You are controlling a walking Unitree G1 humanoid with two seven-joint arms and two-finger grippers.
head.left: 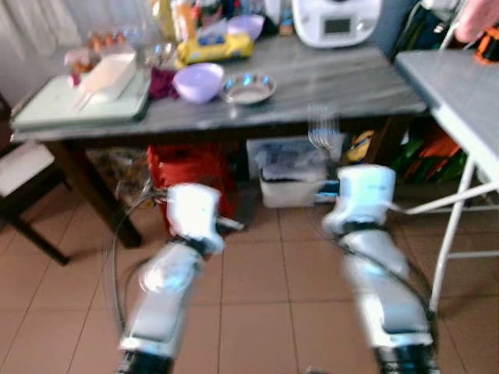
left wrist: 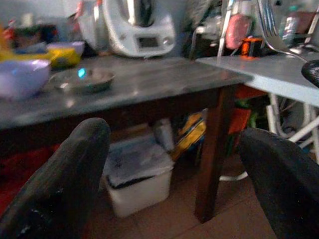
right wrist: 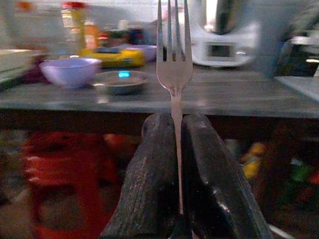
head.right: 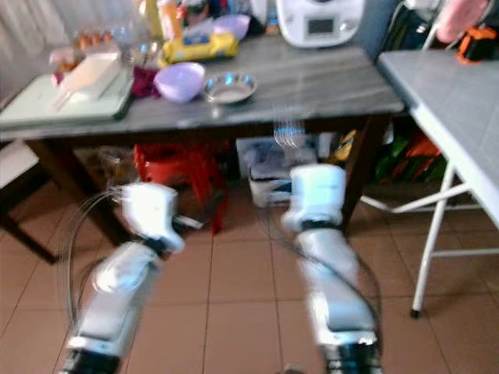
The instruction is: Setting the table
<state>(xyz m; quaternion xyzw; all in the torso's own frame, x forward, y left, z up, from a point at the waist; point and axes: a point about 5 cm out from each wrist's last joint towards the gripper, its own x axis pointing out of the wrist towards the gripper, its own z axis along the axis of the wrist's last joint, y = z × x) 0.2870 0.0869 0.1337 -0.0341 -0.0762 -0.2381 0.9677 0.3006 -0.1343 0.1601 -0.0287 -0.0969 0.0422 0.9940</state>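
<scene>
My right gripper [right wrist: 175, 122] is shut on the handle of a silver fork [right wrist: 173, 64], which stands upright with its tines up. In the head view the fork [head.left: 322, 131] is blurred and sits in front of the edge of the grey-topped wooden table [head.left: 335, 86]. A purple bowl [head.left: 199, 82] and a small metal dish [head.left: 248, 88] stand side by side on that table. My left gripper [left wrist: 174, 164] is open and holds nothing, low in front of the table, with both fingers [left wrist: 65, 184] large in the wrist view.
A pale green tray [head.left: 70, 105] with a white dish lies at the table's left end, with a white appliance [head.left: 337, 19] and bottles at the back. Under the table are a red stool [head.left: 191, 167] and a white bin [head.left: 292, 175]. A white folding table [head.left: 460, 86] stands right, a chair [head.left: 23, 179] left.
</scene>
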